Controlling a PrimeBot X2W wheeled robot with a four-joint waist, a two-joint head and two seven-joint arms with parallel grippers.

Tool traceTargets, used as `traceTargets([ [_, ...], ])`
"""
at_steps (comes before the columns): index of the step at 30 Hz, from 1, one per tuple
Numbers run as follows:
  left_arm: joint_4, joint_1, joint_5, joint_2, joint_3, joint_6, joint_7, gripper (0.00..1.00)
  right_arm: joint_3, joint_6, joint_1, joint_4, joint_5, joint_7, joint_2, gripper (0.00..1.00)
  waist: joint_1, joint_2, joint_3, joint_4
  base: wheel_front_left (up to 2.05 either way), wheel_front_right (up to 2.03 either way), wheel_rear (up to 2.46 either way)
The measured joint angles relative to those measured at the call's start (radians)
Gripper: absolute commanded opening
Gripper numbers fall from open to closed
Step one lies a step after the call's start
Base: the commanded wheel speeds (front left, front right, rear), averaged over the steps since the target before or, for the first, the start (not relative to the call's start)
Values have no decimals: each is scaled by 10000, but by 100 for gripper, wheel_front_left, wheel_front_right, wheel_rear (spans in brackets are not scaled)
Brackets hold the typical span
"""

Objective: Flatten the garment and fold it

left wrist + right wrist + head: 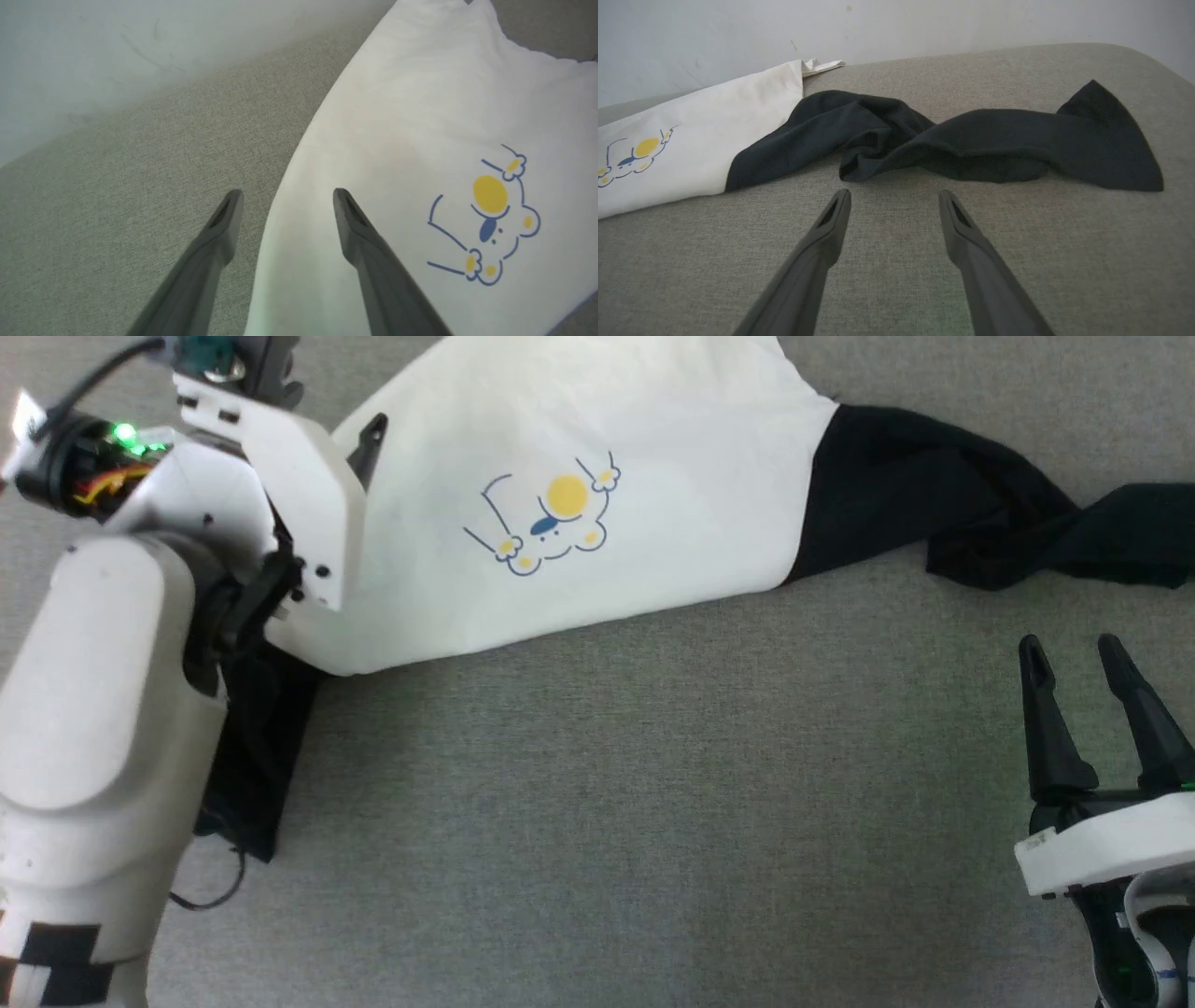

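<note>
1. Garment, a white cotton T-shirt with black sleeves, lies spread on a grey woven fabric surface, chest side up.
2. A small yellow-and-blue cartoon print sits on the white body and appears upside down in the head view.
3. The right-hand black sleeve runs out towards the robot's right. It is twisted and bunched midway, and its cuff end fans out flat.
4. The left-hand black sleeve lies partly under the pale left forearm, hanging down along the near side of the garment.
5. The left gripper is positioned over the left edge of the white body. Its jaws stand apart: one dark finger is over the cloth, the other over the grey surface, and nothing is clamped. The tips do not touch the cloth.
6. The right gripper is over bare grey surface, near the twisted sleeve but apart from it. Its jaws are spread and hold nothing.
7. A pale wall bounds the far side of the surface, and the far edge of the garment reaches close to it.
</note>
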Motion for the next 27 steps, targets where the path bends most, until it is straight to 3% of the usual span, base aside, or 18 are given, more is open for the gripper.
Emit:
traceTargets([
  [13, 1097, -1062, -100, 291, 52, 31, 1325, 98, 140, 0, -432, 268, 261, -146, -334, 100, -2, 0, 1193, -650, 0, 0, 0],
  [14, 1101, -1112, -134, 305, 73, 33, 1407, 40, 146, 0, -471, 274, 270, -155, -343, 100, -2, 0, 1253, -686, 0, 0, 0],
  [15, 1093, -1160, -199, 313, 96, 33, 1448, 0, 148, 0, -495, 282, 270, -196, -347, 100, -2, 0, 1305, -720, 0, 0, 0],
  [27, 761, -1200, -349, 221, 44, -171, -58, 0, 136, 0, -671, 362, 267, -280, -362, 100, -1, 0, 1147, -524, 0, 0, 0],
])
